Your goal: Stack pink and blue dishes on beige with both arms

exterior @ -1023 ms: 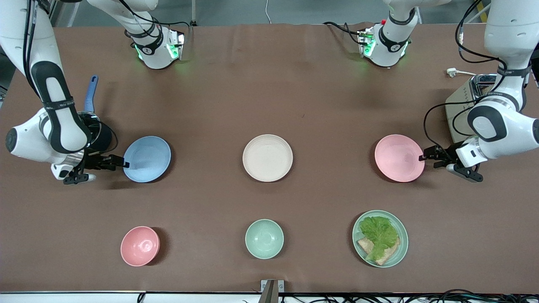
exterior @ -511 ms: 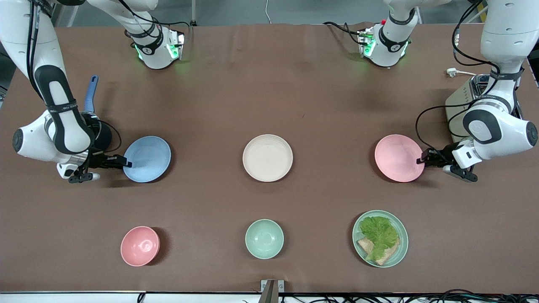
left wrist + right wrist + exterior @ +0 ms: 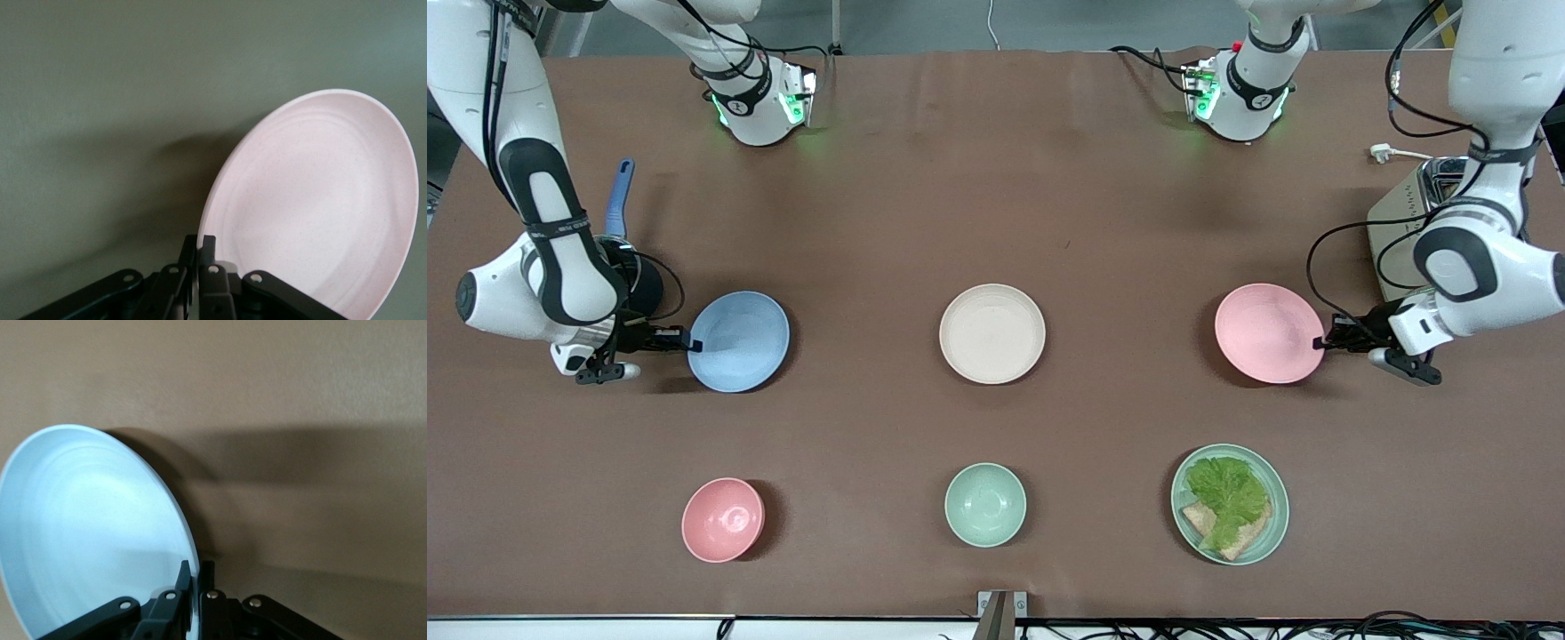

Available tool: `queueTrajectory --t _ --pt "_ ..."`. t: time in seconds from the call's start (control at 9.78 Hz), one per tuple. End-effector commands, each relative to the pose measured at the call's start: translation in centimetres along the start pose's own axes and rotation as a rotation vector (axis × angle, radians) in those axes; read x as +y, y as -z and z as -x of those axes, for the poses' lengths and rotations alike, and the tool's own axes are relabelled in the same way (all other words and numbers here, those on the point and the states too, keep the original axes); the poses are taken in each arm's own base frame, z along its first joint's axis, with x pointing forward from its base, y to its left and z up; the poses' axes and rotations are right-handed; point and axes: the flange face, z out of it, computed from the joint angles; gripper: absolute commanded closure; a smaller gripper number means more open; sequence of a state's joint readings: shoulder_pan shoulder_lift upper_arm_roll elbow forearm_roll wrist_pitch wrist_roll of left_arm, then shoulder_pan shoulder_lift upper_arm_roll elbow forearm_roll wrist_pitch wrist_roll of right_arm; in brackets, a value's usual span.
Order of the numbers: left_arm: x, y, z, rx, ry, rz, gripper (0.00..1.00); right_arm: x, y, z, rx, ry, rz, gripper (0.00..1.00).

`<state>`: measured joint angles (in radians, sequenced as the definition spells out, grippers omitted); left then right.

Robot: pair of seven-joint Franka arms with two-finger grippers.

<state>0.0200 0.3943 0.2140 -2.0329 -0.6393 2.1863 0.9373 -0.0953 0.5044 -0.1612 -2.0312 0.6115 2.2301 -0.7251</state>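
Note:
The pale pink plate [image 3: 1268,333] is toward the left arm's end of the table, and my left gripper [image 3: 1320,343] is shut on its rim; the plate [image 3: 320,207] looks tilted and slightly raised, casting a shadow. The light blue plate [image 3: 739,341] is toward the right arm's end, with my right gripper [image 3: 692,344] shut on its rim; this plate [image 3: 87,533] is also tipped up off the cloth. The cream-beige plate [image 3: 991,333] lies flat at the table's middle, between the two, with nothing on it.
Nearer the front camera stand a small pink bowl [image 3: 722,519], a mint-green bowl [image 3: 984,504] and a mint-green plate [image 3: 1230,504] with lettuce and bread. A toaster [image 3: 1414,222] is at the left arm's end. A black pan with a blue handle [image 3: 619,197] is under the right arm.
Both grippers have closed on the plate rims. The pink and blue plates have shifted slightly and tipped up at their gripped edges. The beige plate has not moved.

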Motion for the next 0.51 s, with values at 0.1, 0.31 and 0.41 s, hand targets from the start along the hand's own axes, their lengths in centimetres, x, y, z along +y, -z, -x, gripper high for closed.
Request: queueTrajectory --t 0.1,0.31,0.41 --pt "11.4 -0.4 -3.1 -0.058 0.044 0.068 1.00 -1.1 7.7 -2.9 -0.050 -0.021 -0.078 0.99" --pt "19.1 -5.2 -5.1 -0.143 0.144 -0.009 1.00 -5.3 15.8 -5.4 -0.120 -0.069 0.021 0.99" --pt "22.9 -8.3 -6.0 -0.137 0.193 -0.020 1.00 -7.9 17.6 -6.2 -0.122 -0.096 0.035 0.99"
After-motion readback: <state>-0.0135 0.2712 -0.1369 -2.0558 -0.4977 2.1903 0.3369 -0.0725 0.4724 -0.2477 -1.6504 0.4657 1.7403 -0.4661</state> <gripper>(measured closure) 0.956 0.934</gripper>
